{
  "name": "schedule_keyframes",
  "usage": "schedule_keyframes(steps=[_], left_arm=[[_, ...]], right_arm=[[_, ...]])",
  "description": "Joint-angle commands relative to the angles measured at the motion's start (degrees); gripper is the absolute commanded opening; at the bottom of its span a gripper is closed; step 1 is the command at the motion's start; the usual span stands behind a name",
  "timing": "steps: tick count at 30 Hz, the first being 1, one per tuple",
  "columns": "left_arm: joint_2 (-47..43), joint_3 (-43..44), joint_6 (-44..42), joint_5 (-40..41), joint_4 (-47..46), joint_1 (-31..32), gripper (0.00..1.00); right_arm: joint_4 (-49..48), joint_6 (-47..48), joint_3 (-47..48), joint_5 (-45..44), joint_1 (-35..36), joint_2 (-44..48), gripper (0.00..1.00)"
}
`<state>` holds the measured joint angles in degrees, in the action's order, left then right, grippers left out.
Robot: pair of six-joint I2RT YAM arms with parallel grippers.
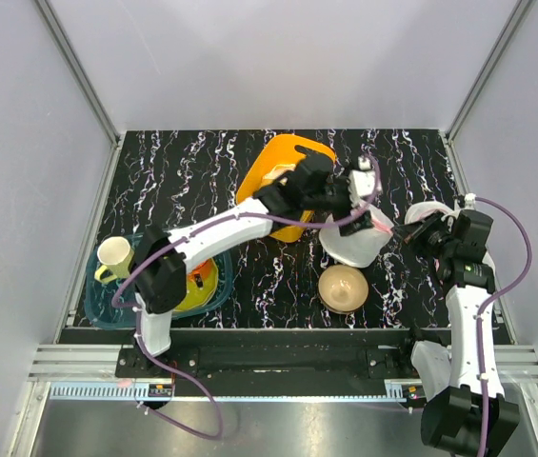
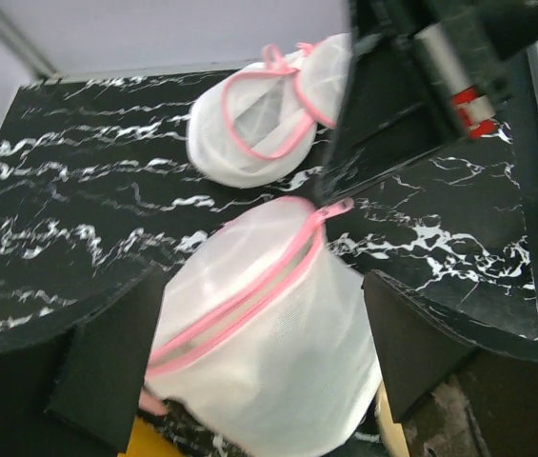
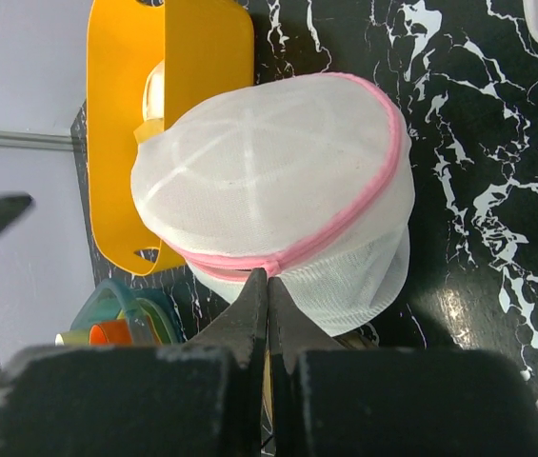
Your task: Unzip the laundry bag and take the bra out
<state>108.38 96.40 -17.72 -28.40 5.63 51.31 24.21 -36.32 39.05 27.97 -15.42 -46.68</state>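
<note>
Marbled table (image 1: 183, 181) holds laundry bag (image 2: 269, 333), left claw (image 2: 264, 357) open.

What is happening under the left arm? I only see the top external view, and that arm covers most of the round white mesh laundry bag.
Observer: The left wrist view shows the left fingers wide open, one on each side of the round white mesh laundry bag.
Operator: Is its zip undone?
Observer: It looks open there. The pink zip's two edges stand apart across the bag, with a gap showing.
Operator: And the right arm?
Observer: In the right wrist view the right fingers are shut, their tips meeting at the pink zip and apparently pinching it.
</note>
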Motion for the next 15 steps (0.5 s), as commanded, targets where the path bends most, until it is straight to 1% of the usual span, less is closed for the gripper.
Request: schedule_keyframes(steps=[1, 4, 7, 10, 13, 14, 15], left_arm=[[3.15, 3.53, -7.42, 6.51, -0.16, 5.03, 0.87], [4.64, 4.32, -7.07, 6.34, -1.67, 5.38, 0.86], [5.96, 5.2, -8.74, 6.08, -2.11, 5.82, 0.86], [8.95, 7.82, -8.13, 5.38, -0.98, 5.82, 0.85], [11.33, 9.33, -8.91, 7.3, 0.44, 5.82, 0.79], [11.42, 9.07, -9.18, 7.57, 0.18, 5.82, 0.74], [11.33, 8.81, -9.44, 7.92, -0.61, 5.82, 0.71]], right_arm=[[0.58, 0.19, 2.61, 1.65, -0.22, 1.24, 0.0], [0.84, 0.28, 2.7, 2.0, -0.22, 1.24, 0.0], [0.76, 0.28, 2.61, 2.36, -0.22, 1.06, 0.0], [0.84, 0.72, 2.79, 2.01, -0.22, 1.06, 0.0], [1.19, 0.98, 3.23, 2.0, -0.22, 1.15, 0.0], [1.11, 1.07, 3.23, 2.0, -0.22, 1.32, 0.0], [1.28, 1.07, 3.31, 1.92, -0.22, 1.32, 0.0]])
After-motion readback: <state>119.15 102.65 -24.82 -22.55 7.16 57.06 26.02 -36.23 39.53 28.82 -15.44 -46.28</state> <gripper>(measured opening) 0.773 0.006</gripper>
